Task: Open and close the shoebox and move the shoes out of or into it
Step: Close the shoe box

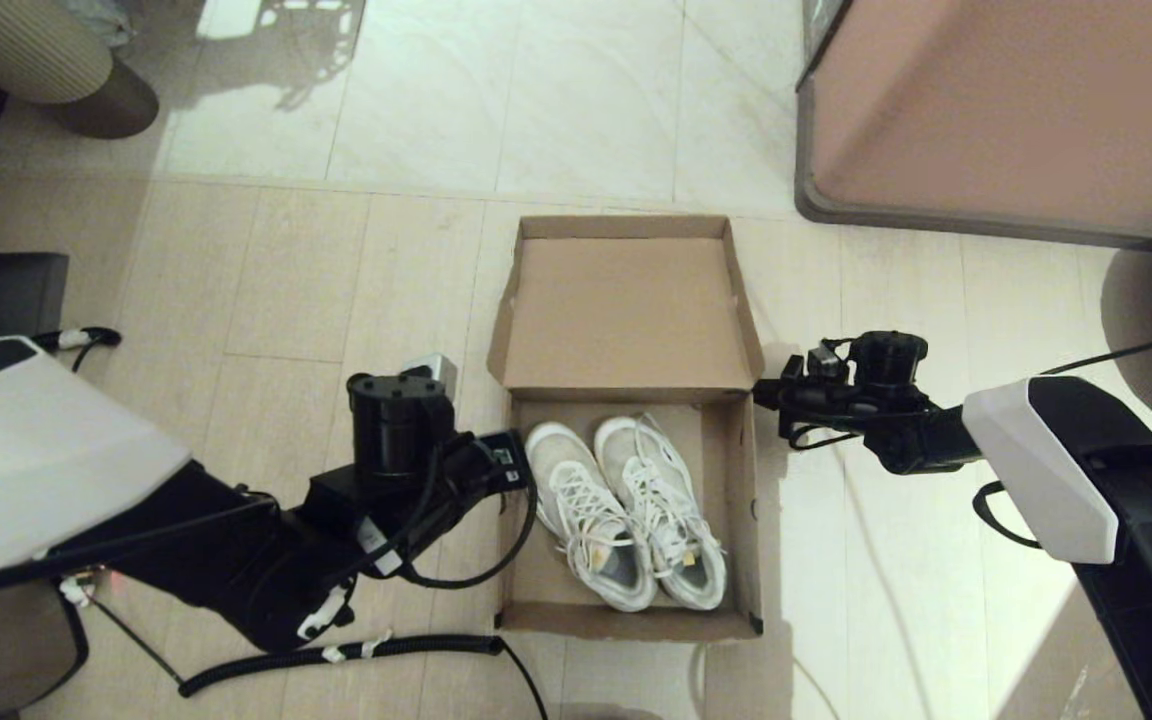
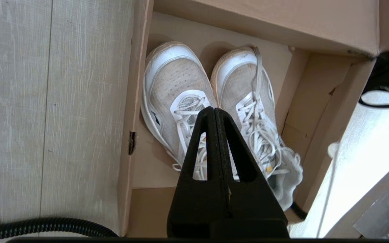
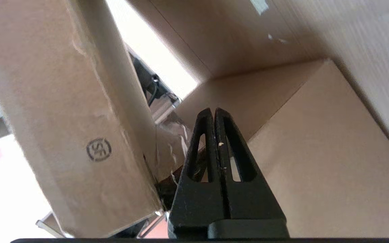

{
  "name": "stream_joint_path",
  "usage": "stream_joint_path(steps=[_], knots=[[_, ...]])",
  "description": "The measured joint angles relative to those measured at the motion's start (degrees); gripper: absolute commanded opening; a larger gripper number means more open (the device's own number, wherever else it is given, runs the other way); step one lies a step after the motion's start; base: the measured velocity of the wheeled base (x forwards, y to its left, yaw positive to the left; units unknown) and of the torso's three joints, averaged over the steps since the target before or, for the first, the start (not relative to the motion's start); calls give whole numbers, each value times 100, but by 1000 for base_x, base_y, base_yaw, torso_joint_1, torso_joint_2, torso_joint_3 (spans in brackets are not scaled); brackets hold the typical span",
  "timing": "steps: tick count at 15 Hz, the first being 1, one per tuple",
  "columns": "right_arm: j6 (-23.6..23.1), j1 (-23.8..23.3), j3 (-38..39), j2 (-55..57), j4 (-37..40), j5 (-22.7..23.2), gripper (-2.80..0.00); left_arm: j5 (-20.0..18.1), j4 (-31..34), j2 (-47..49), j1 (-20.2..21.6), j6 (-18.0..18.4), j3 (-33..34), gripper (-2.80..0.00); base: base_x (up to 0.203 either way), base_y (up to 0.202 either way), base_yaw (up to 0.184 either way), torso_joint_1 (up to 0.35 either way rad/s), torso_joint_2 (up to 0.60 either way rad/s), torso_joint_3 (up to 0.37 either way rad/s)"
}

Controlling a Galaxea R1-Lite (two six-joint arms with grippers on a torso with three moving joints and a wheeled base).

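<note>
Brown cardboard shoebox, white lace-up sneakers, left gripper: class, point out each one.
Brown cardboard shoebox (image 1: 626, 310): head view, open lid's inner face.
White lace-up sneakers (image 1: 626, 510): head view, between the laces.
Left gripper (image 2: 214, 109): left wrist view, closed fingertips.

**Setting: Domestic Interior, Floor-Level Work Area**

The location reads as a home, most likely an entry or living area. The floor (image 1: 266, 290) consists of pale wood-look planks that meet glossy marble-look tiles (image 1: 536, 90) further from the robot. A large pinkish-brown cabinet (image 1: 1016, 110) with a dark rounded base edge stands at the far right. A ribbed beige upholstered piece (image 1: 26, 50) on a brown round base sits at the far left corner. An open cardboard shoebox (image 1: 626, 300) holding white sneakers (image 1: 626, 510) lies directly on the floor, a household item consistent with residential use.
</note>
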Motion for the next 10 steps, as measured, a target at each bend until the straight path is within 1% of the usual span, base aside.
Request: stream_joint_path(steps=[2,3,5,7,8,10], knots=[[-253,-5,368,-161,-1,-102,-280,0,0,21,-4,-2,-9,-280,0,0,0,0,0,0],[-380,-6,404,-188,5,-285,-280,0,-2,20,-4,-3,-9,-280,0,0,0,0,0,0],[-401,-15,63,-130,78,-563,-280,0,-2,19,-4,-3,13,-280,0,0,0,0,0,0],[-397,-1,-471,-3,373,-711,-280,-2,-2,21,-15,-4,27,-280,0,0,0,0,0,0],[-405,39,-638,69,529,-865,-280,-9,-1,27,-22,-3,29,-280,0,0,0,0,0,0],[-397,96,-750,175,531,-1171,-280,-11,-2,38,-68,-11,91,-280,0,0,0,0,0,0]])
